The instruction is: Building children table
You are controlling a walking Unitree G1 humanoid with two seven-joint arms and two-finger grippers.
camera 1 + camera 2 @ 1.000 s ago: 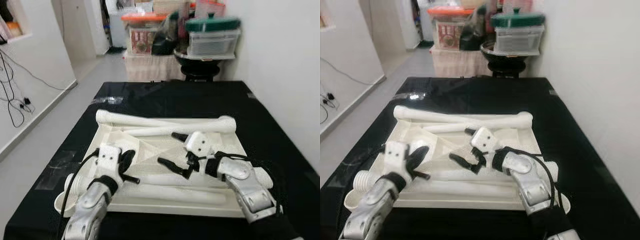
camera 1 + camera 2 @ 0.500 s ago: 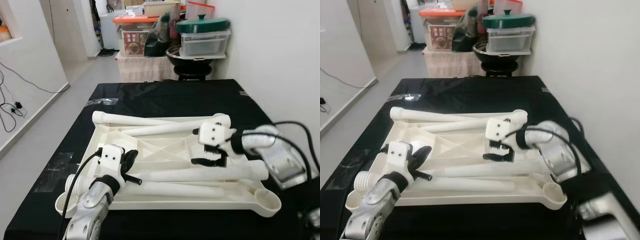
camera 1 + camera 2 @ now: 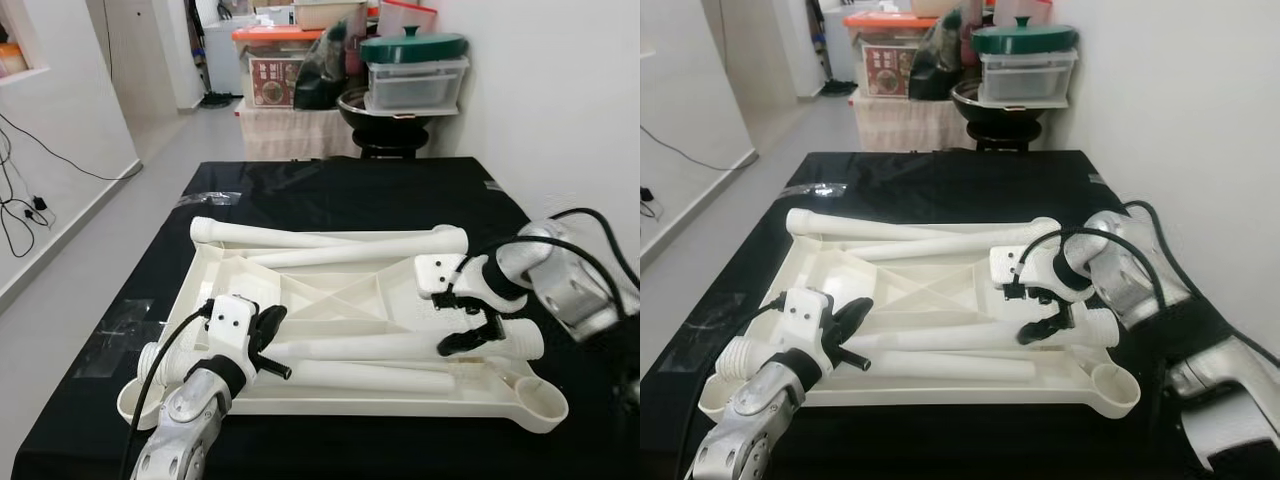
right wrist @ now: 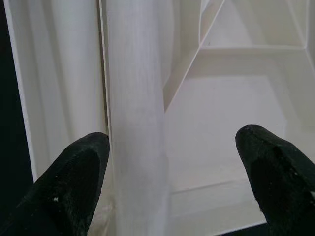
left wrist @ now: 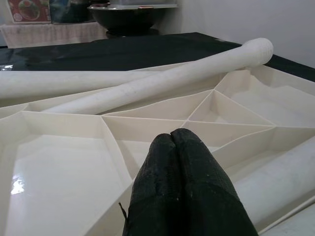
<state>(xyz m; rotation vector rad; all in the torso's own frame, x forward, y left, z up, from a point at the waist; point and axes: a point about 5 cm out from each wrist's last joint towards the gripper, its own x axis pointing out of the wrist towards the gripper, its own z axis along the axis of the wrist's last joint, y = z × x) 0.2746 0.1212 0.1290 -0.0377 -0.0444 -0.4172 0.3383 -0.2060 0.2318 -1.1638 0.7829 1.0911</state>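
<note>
Tabletop (image 3: 330, 290), white plastic, lies upside down with its ribbed underside up on a black cloth (image 3: 340, 195) covering the work surface. Left gripper (image 3: 268, 345) sits at about 8 o'clock on the tabletop, fingers pressed together, holding nothing, tips above a ribbed compartment. Four white legs lie loose on the tabletop: two long legs (image 3: 340, 243) crossing at 12 o'clock, two more legs (image 3: 380, 348) lying side by side near 6 o'clock. Right gripper (image 3: 468, 328) at 3 o'clock, fingers spread wide over the end of the upper near leg (image 4: 135, 123), not clamped on it. Storage boxes (image 3: 415, 85) stand beyond the table's far end.
</note>
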